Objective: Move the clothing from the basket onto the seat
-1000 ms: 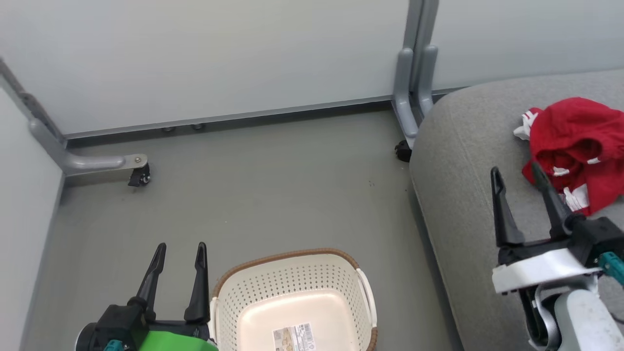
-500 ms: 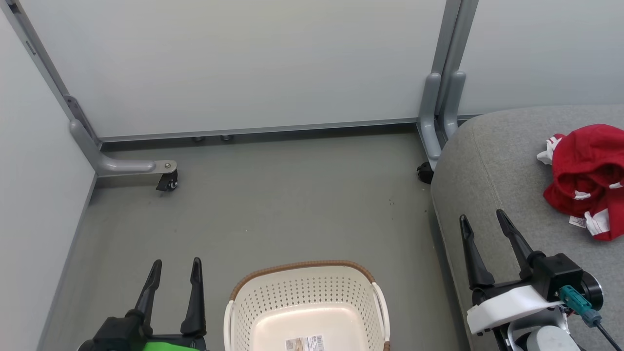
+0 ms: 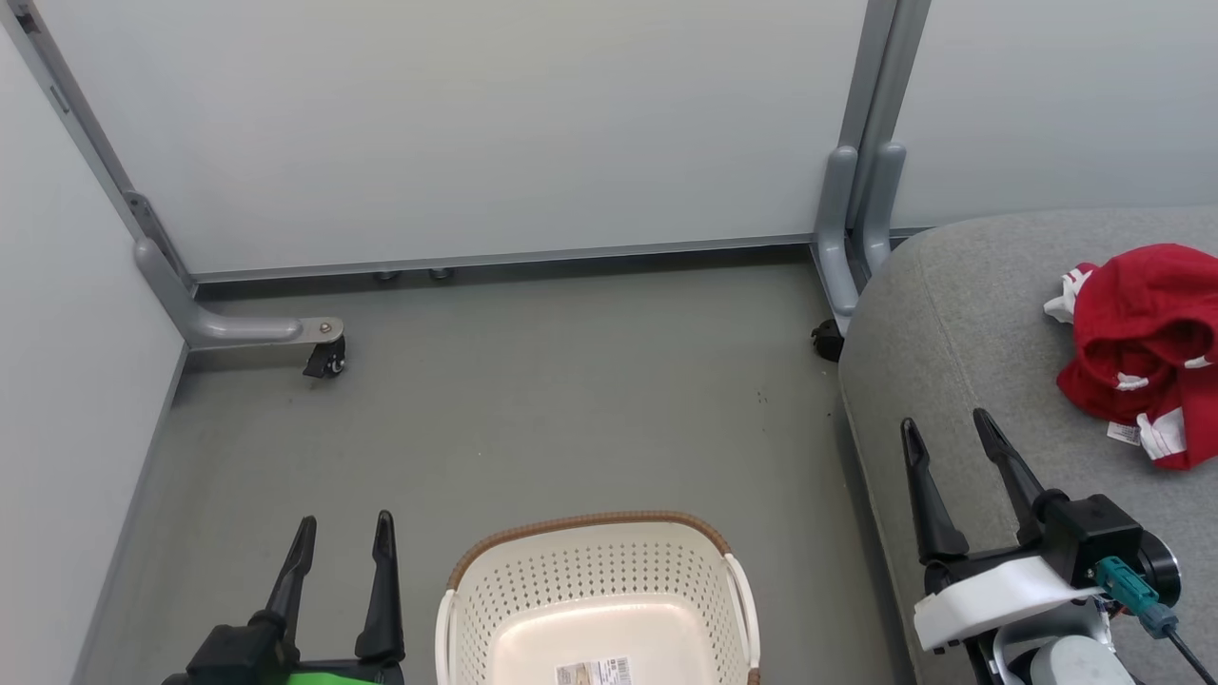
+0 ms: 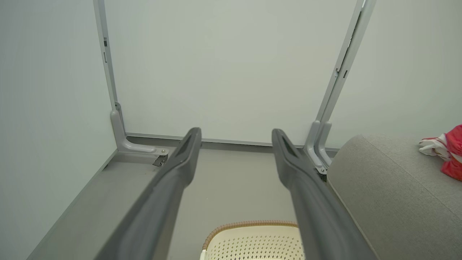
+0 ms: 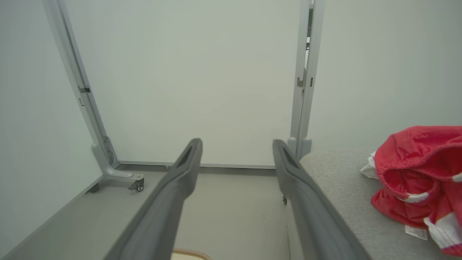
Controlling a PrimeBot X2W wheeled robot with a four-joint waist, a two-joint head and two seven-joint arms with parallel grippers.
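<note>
In the head view, the basket (image 3: 590,520) was set on the floor (image 3: 533,400) at the bottom centre of the frame, with a paper label (image 3: 595,672) laid inside it. The seat (image 3: 952,314) was placed at the right of the frame, apart from the basket, and the clothing (image 3: 1147,342) was heaped on it at the far right edge. The left gripper (image 3: 344,518) was seen at the lower left, just beside the basket. The right gripper (image 3: 946,419) was seen at the lower right, over the seat, just inside its left edge. Partition panels (image 3: 495,124) were stood behind the floor, along the top.

clothing (image 3: 1142,352): red, white-trimmed heap, crumpled on the seat
basket (image 3: 595,571): cream, perforated, brown-rimmed, upright beside the seat
seat (image 3: 961,323): grey woven cushion, rounded corner
</note>
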